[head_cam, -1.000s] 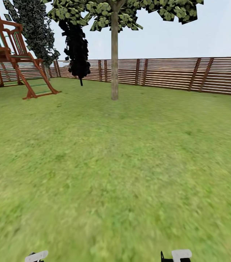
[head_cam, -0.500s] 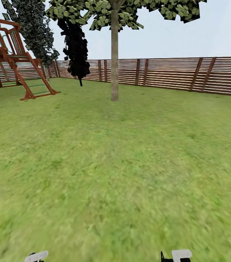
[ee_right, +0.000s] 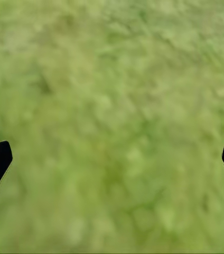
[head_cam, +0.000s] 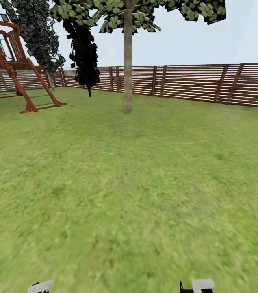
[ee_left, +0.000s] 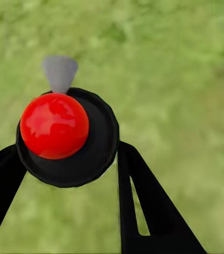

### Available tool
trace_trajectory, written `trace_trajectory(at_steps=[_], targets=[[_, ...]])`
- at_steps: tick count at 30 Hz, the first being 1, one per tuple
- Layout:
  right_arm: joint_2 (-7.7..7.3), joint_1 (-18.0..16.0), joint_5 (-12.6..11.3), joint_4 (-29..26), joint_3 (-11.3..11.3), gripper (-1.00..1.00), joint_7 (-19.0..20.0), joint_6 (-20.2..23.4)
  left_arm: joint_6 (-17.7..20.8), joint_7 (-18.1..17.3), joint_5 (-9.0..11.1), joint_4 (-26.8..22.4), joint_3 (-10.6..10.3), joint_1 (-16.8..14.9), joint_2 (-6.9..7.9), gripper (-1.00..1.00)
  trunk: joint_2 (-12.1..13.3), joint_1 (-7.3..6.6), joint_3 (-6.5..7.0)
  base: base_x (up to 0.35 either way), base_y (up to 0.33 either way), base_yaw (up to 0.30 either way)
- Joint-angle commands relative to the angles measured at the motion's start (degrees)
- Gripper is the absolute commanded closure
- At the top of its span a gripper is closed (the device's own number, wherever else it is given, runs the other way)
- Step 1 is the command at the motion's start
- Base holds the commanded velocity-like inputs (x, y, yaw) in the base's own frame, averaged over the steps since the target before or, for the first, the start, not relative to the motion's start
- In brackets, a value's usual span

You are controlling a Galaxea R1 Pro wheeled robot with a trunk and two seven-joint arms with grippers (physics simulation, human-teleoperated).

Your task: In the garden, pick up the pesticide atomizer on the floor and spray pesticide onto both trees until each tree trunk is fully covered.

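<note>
A wide green lawn [head_cam: 129, 183] is stretching to a brown slatted fence [head_cam: 194, 83] running from 10 to 2 o'clock. A red-brown wooden play frame [head_cam: 11, 65] is standing at 10 o'clock, under pale sky [head_cam: 242, 36].

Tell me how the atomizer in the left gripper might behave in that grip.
The atomizer sits between the left gripper's fingers; its round black body could twist or slip. The glossy red cap looks smooth and rigid, probably not fragile.
</note>
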Motion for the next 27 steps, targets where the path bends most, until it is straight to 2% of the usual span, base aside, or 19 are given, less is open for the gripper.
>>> trace_trajectory(at_steps=[1, 27], targets=[[0.00, 0.0, 0.6, 0.1, -0.3, -1.00, -0.4, -0.1, -0.2, 0.0, -0.6, 0.1, 0.5, -0.1, 0.00, 1.00, 0.0, 0.03, -0.05, 0.338, 0.000, 0.000], [0.00, 0.0, 0.6, 0.1, -0.3, -1.00, -0.4, -0.1, -0.2, 0.0, -0.6, 0.1, 0.5, -0.1, 0.00, 1.00, 0.0, 0.03, -0.05, 0.337, -0.090, 0.000]])
